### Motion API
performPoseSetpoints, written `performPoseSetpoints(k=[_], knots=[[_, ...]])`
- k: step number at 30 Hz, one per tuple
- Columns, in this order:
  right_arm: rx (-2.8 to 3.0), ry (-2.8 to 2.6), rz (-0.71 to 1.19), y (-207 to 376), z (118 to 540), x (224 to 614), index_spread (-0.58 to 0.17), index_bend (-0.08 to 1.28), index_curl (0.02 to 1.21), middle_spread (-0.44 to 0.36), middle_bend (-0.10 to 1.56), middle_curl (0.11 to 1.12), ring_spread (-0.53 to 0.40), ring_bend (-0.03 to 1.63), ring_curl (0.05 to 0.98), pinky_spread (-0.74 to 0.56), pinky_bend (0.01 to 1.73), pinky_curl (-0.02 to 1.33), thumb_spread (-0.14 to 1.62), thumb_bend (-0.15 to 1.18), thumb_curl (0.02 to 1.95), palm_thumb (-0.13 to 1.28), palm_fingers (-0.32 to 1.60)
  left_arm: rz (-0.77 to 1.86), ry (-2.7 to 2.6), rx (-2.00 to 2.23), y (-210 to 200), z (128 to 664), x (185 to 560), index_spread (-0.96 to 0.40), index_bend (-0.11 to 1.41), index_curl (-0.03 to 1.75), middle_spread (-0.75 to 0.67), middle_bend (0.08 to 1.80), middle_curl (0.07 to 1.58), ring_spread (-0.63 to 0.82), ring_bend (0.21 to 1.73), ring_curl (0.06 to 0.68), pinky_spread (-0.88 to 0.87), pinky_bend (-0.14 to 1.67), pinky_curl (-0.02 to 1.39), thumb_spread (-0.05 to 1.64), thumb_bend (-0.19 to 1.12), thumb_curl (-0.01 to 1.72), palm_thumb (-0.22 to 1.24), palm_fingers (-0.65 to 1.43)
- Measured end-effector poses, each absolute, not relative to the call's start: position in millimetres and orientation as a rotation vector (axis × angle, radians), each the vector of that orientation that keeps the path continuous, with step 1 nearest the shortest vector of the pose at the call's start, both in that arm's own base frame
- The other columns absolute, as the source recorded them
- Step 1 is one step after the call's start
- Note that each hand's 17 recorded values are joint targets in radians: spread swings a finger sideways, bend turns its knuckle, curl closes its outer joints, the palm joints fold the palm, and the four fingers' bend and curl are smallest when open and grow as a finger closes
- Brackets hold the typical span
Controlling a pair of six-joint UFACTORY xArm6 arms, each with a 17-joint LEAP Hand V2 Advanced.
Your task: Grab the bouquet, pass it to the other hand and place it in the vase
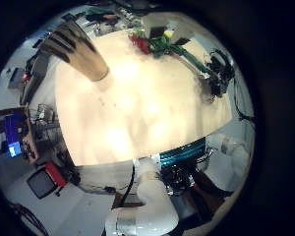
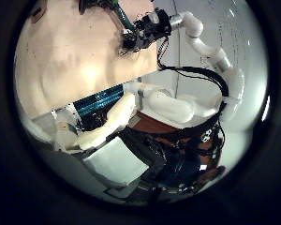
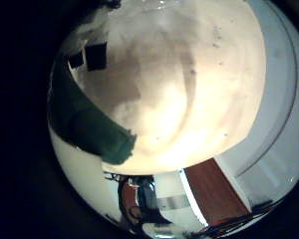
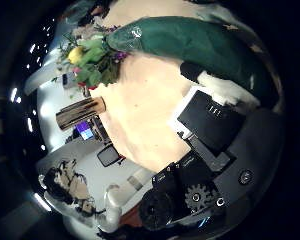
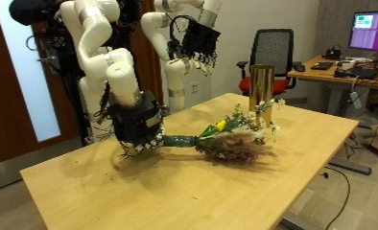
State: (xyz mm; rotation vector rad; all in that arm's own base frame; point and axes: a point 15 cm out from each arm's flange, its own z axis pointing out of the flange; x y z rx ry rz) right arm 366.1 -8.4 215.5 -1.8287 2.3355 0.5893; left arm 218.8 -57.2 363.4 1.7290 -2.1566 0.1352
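On the wooden table (image 5: 177,182) the bouquet (image 5: 234,140) lay on its side, its flowers just beside the foot of the tall golden vase (image 5: 261,96) and its dark green wrapped stem pointing toward the right hand (image 5: 138,129). That hand sat low over the stem end, touching or nearly so; whether its fingers had curled round the wrap could not be told. From the right thumb side palm view the green wrap (image 4: 190,45) filled much of the frame, so the stem was close against the palm. High above the far edge of the table, the left hand (image 5: 200,43) hung with fingers loosely spread, holding nothing. Judged from this, the lift, the handover and the placing all remained. The vase stood upright and close to the blooms, liable to be knocked. An office chair (image 5: 273,56) and a desk (image 5: 349,79) stood well behind.
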Motion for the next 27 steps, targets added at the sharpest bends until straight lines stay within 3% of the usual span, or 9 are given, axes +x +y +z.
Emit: performPoseSetpoints(k=[16, 27], knots=[[-1.610, 1.923, 0.591, -3.0, 328.7, 365.8, -0.248, 1.06, 0.92, -0.120, 1.30, 0.77, -0.175, 1.44, 0.616, -0.20, 1.27, 0.76, 0.28, -0.01, 0.89, 1.23, 1.11, 0.256, -2.058, 1.718, -76.1, 358.7, 246.2, 0.07, 0.19, 0.37, 0.21, 0.24, 0.35, 0.42, 0.54, 0.146, 0.38, 0.19, 0.28, 1.02, -0.03, 0.30, 0.43, 0.40], [-1.557, 1.538, 0.642, 9.7, 377.7, 355.0, -0.242, 1.07, 0.93, -0.117, 1.32, 0.77, -0.173, 1.44, 0.619, -0.21, 1.19, 0.86, 0.19, -0.02, 0.92, 1.22, 1.12, 0.650, -1.915, 1.725, -89.0, 390.1, 287.0, 0.07, 0.18, 0.39, 0.16, 0.27, 0.36, 0.36, 0.55, 0.134, 0.30, 0.19, 0.25, 1.00, -0.04, 0.27, 0.27, 0.44]])
